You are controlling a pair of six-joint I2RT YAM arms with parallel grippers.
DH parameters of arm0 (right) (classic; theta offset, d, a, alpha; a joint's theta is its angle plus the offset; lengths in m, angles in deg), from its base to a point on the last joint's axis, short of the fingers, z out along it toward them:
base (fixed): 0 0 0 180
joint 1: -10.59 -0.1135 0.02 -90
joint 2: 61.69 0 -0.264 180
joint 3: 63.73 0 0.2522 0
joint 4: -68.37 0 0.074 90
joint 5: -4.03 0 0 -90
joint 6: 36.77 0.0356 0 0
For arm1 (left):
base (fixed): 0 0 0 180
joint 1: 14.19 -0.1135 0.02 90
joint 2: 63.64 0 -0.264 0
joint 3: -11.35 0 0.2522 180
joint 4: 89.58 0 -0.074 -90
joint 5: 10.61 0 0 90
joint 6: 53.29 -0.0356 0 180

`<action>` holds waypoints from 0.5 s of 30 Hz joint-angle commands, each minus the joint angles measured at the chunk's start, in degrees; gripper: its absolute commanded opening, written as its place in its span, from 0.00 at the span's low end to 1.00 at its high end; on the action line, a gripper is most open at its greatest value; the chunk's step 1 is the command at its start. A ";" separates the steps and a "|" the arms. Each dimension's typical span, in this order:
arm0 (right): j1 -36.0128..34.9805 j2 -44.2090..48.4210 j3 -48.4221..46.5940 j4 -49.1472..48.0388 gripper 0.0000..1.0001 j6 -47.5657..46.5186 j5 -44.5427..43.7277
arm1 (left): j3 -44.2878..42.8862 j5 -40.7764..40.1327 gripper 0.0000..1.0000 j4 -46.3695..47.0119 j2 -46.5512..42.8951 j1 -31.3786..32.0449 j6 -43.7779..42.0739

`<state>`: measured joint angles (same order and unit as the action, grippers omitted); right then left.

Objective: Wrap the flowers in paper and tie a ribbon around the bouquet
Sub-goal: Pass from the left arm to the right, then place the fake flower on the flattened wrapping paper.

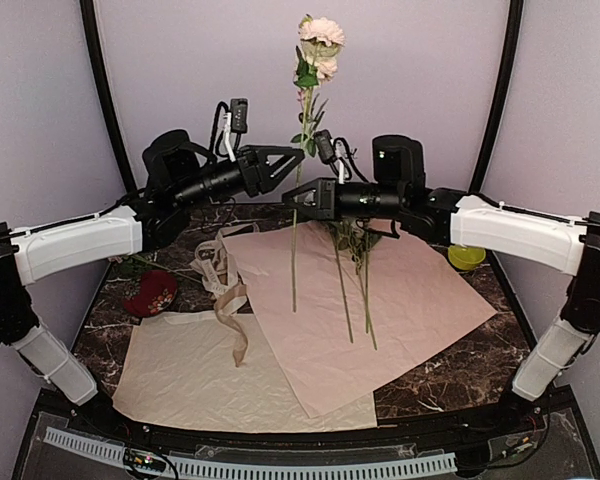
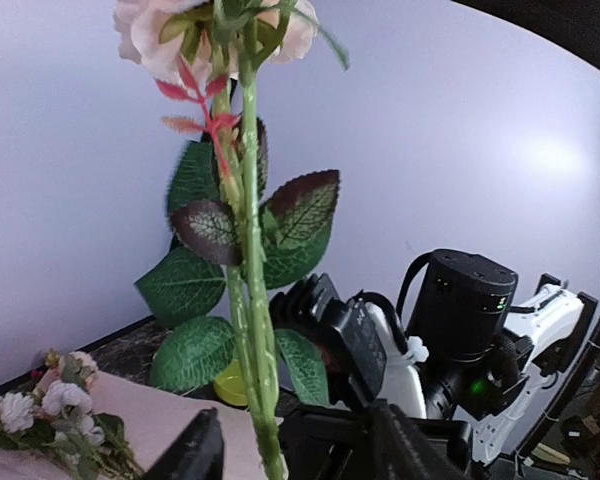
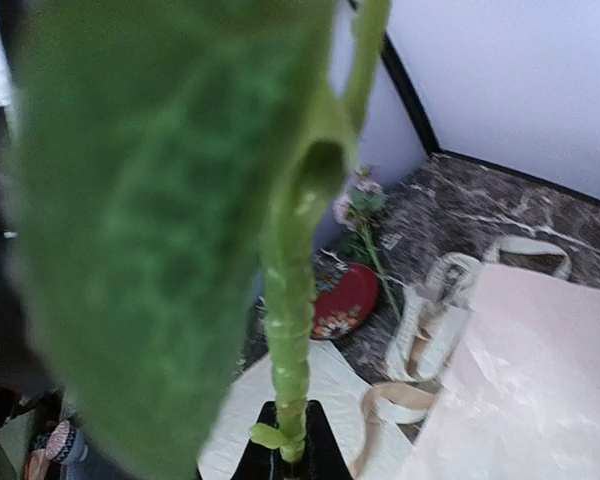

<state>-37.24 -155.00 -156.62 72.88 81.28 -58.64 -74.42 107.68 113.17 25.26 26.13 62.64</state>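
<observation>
Right fingers (image 1: 302, 195) are pinching one rose (image 1: 294, 250) by its stem. It's held upright, bloom way above them, and the stem tip hangs over the paper (image 1: 420, 300). Left fingers (image 1: 292, 154) are spread, one on each side of the stem just above the right ones, not squeezing. Some other flowers (image 1: 340, 290) lie on the paper below the right fingers. Ribbon (image 1: 238, 335) is below-left of the left fingers, off the paper's left edge, only its tail on the cream sheet (image 1: 180, 380). Bare table (image 1: 450, 375) runs along the paper's right edge.
</observation>
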 commanded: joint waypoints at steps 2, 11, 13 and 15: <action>6.70 0.23 0.24 23.84 0.00 2.83 -14.82 | -1.40 -19.70 0.82 -18.92 -5.42 -0.27 -9.37; 12.88 -10.94 -0.12 39.45 0.00 -1.10 -19.22 | -1.32 -31.25 0.87 -41.78 -6.67 -11.07 -8.83; 13.88 -14.12 -1.51 40.01 0.00 -1.79 -19.70 | -0.54 -33.00 0.87 -44.11 -6.75 -13.39 -8.45; 14.48 -17.14 -3.57 41.07 0.00 -2.19 -20.41 | 0.69 -36.10 0.87 -45.08 -7.29 -14.77 -9.86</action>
<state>-23.91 -168.29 -156.60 110.06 81.22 -76.56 -74.64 78.02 75.47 20.02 14.30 53.42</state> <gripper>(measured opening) 0.019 0.867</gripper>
